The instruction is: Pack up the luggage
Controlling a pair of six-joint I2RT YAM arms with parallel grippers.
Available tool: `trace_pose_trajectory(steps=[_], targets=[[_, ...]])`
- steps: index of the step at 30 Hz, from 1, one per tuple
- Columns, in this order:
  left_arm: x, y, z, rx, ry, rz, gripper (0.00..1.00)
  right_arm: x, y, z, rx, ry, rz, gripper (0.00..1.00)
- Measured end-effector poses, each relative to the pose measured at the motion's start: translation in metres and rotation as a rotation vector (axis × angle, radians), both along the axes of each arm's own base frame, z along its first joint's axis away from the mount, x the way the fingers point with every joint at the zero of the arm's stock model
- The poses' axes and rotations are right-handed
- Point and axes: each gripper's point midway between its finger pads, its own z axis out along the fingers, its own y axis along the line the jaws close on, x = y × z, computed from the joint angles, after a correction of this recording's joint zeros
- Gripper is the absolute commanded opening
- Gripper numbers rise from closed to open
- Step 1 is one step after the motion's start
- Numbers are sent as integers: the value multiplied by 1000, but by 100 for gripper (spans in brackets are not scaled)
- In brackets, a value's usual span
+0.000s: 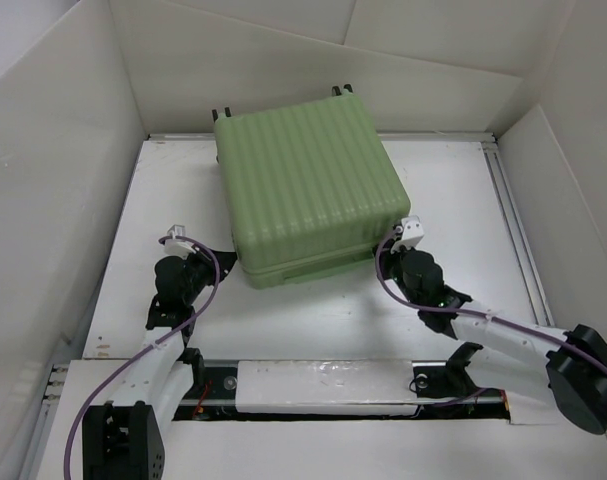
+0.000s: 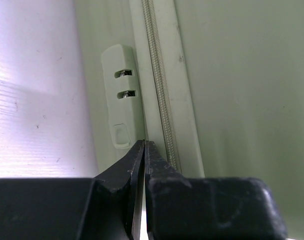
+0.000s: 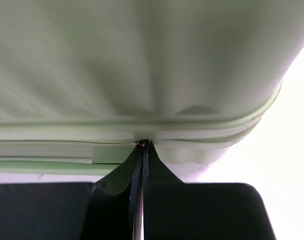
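At the luggage (image 1: pixel 308 180) seam, both hands (image 2: pixel 144 143) (image 3: pixel 143 144) closed.

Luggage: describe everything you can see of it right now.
The luggage is a pale green, ribbed hard-shell case, lying flat and closed toward the far side of the table, with black wheels at its far edge. A zipper runs along the seam beside a pale slotted fitting. The shut left fingers and right fingers meet that seam at the near corners.

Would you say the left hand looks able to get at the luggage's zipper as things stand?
Probably yes: the left hand, shut, has its tips right at the zipper seam of the luggage, beside the pale lock block, with nothing between them.
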Motion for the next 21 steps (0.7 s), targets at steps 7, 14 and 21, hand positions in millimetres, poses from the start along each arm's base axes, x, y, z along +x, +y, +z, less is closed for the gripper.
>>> trace_pose_trajectory(steps=[7,14,21], targets=[[-1,-2,1,-4,-1,-12,0,-15,-7,12,-48,11,0,0],[-2,-5,1,-11,-2,-29,0,-32,-4,15,-71,89,71,0],[-3,-5,2,-17,-1,-32,0,-50,49,10,-12,120,204,0]])
